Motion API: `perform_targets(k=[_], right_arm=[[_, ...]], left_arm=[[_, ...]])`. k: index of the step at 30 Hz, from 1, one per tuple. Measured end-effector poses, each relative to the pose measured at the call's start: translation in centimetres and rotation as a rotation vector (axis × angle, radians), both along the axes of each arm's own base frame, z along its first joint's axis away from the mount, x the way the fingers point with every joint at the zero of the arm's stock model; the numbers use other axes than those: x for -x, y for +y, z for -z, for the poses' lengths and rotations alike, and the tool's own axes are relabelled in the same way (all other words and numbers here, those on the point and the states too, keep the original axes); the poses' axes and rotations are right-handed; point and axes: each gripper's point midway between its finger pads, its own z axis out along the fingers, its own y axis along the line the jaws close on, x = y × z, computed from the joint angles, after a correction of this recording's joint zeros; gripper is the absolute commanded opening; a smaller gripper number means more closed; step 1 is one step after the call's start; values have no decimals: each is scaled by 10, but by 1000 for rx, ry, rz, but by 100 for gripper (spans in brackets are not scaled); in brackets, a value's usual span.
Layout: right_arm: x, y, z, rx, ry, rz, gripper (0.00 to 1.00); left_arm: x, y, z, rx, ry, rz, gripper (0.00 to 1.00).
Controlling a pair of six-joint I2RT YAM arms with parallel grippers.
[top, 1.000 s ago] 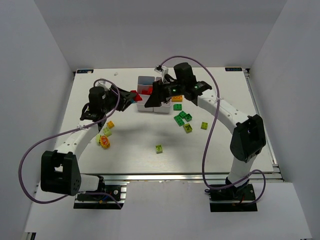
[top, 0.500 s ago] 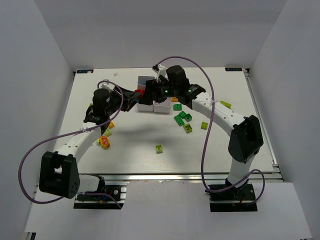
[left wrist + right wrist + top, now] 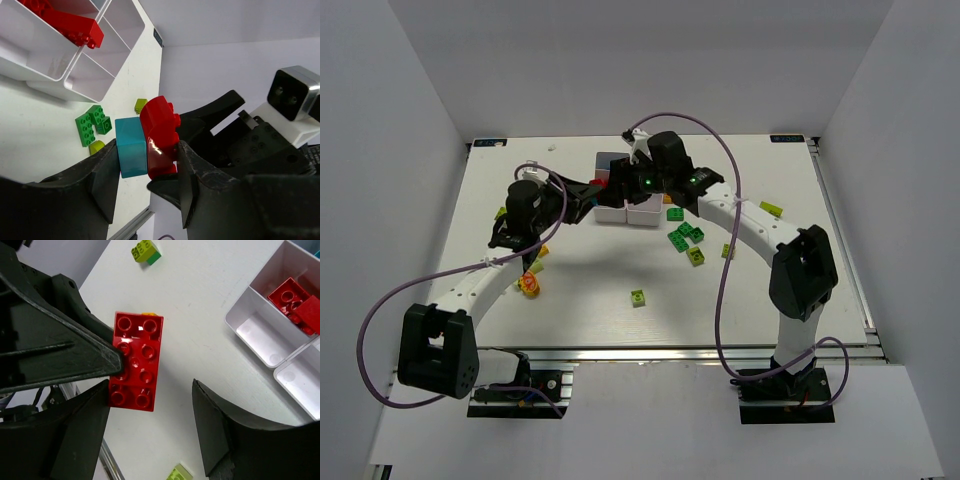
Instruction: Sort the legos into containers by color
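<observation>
**Left end effector pinches red and blue pair by the containers**

Left end effector (image 3: 147, 152) half closed, clamping a red lego (image 3: 161, 132) flat against a light blue lego (image 3: 131, 150). Right end effector (image 3: 160, 395) spread wide and gripping nothing, with the glossy, eight-studded red lego between its fingers. White containers (image 3: 75, 75) sit near, with other red legos (image 3: 65, 25) in one compartment. Both arms reach inward, meeting over the tabletop (image 3: 620, 270).

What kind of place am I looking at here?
Probably a robotics lab test booth: two arms bolted to a white table, white walls enclosing it, and legos beside a sorting tray.
</observation>
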Motion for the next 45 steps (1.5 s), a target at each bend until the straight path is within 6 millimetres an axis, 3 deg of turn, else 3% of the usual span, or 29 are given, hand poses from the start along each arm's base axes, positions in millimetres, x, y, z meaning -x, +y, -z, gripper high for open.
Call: perform_targets(k=[5, 13, 20, 22, 28, 32, 38, 45], right_arm=[[-3, 2, -7, -12, -20, 2, 67], [-5, 5, -3, -13, -16, -4, 62], [-3, 9, -3, -27, -9, -25, 50], [-2, 11, -4, -35, -5, -36, 45], [1, 15, -4, -47, -2, -54, 14], [1, 14, -5, -52, -2, -71, 0], [-3, 7, -8, -76, 1, -96, 0], [-20, -22, -4, -148, 49, -99, 0]], left_arm=[[2, -1, 4, 2, 5, 1, 27], [1, 1, 7, 1, 11, -13, 27], [0, 2, 7, -1, 12, -18, 28], [0, 2, 8, -2, 14, -23, 33], [-1, 3, 9, -4, 14, -30, 53], [-1, 3, 8, -8, 8, -28, 65], [-2, 1, -3, -13, -50, -13, 77], [1, 4, -23, -35, -149, -1, 79]])
